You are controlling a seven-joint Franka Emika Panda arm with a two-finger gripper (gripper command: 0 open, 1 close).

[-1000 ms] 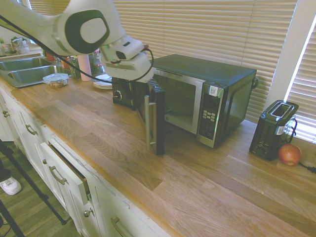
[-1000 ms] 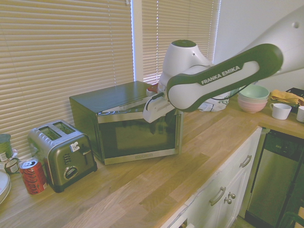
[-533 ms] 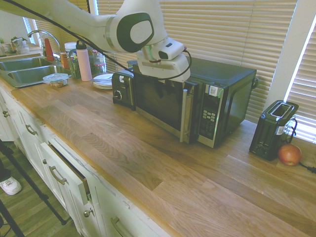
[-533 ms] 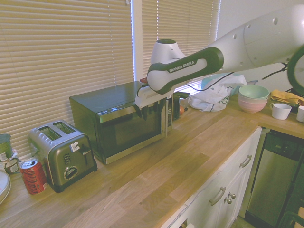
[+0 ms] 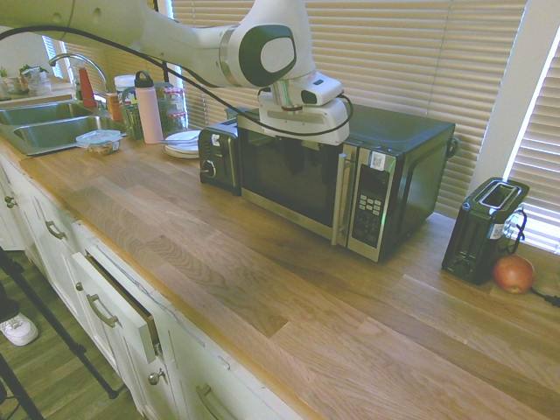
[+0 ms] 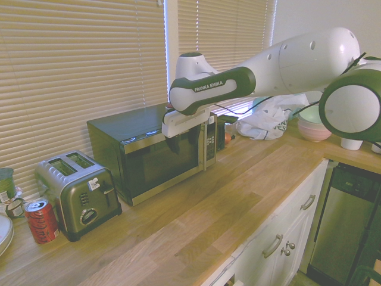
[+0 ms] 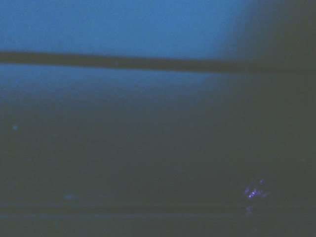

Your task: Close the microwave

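- While the microwave sits on the wooden surface, its door looks flush shut.
- End effector presses against the door's upper edge; fingers spread wide open.

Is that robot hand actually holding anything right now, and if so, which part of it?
Nothing looks gripped. The hand sits against the upper front of the microwave door, which looks shut; its fingers are open.
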